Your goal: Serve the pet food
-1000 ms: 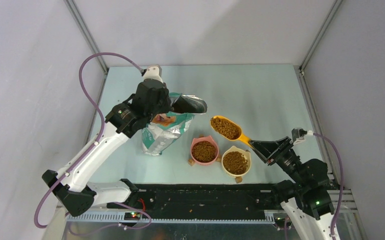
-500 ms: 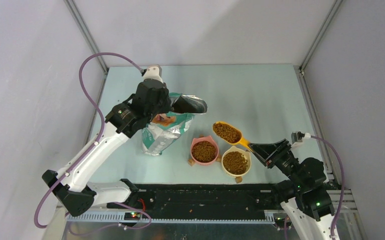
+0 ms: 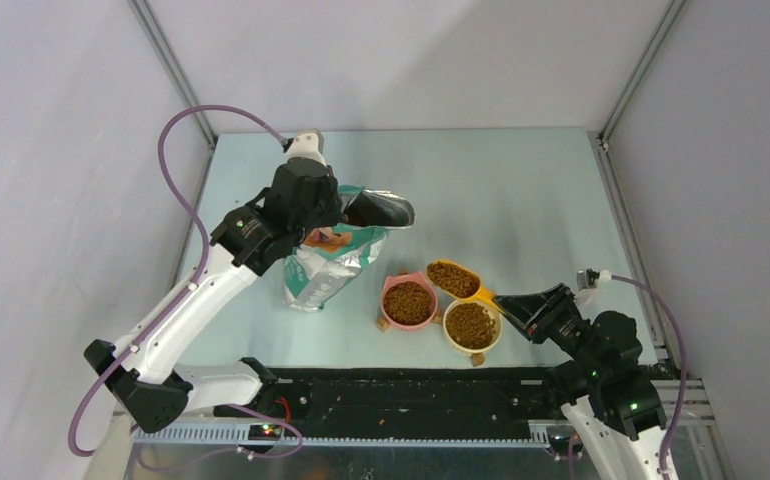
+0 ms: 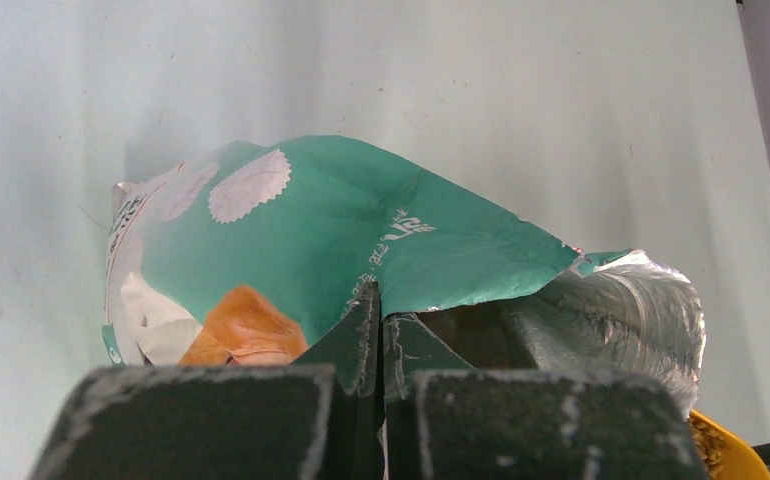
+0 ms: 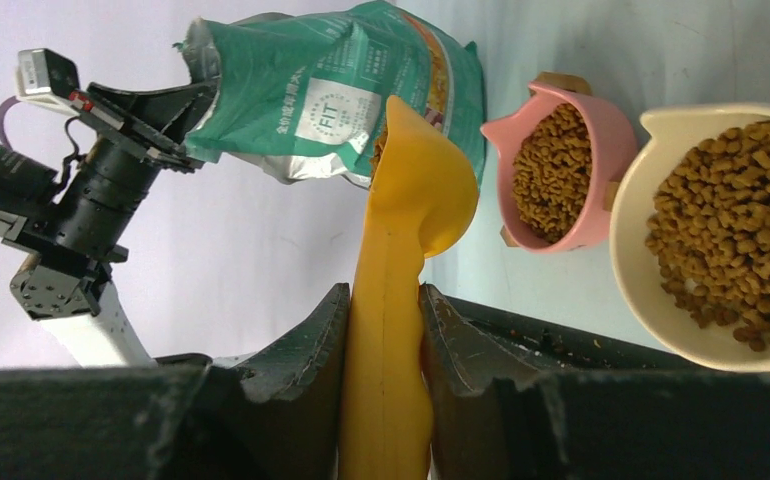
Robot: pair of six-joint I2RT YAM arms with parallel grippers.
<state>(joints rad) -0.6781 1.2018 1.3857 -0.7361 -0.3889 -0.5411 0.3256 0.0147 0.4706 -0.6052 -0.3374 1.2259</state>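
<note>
The green-white foil bag (image 3: 329, 264) stands at the table's left with its silver mouth open. My left gripper (image 4: 379, 305) is shut on the bag's top edge. My right gripper (image 5: 385, 300) is shut on the handle of the orange scoop (image 5: 413, 185). From above, the scoop (image 3: 454, 279) is full of pet food and hovers at the far rims of both bowls, still level. The pink bowl (image 3: 385, 297) and the yellow bowl (image 3: 448, 335) each hold a heap of brown pet food (image 5: 731, 250).
A black rail (image 3: 411, 395) with a few stray pellets runs along the near edge, just in front of the bowls. Grey enclosure walls stand on three sides. The left arm's purple cable (image 3: 176, 170) loops over the table's left edge.
My right gripper has lowered the loaded scoop toward the far rims of the bowls. The left arm and the bag have not moved.
</note>
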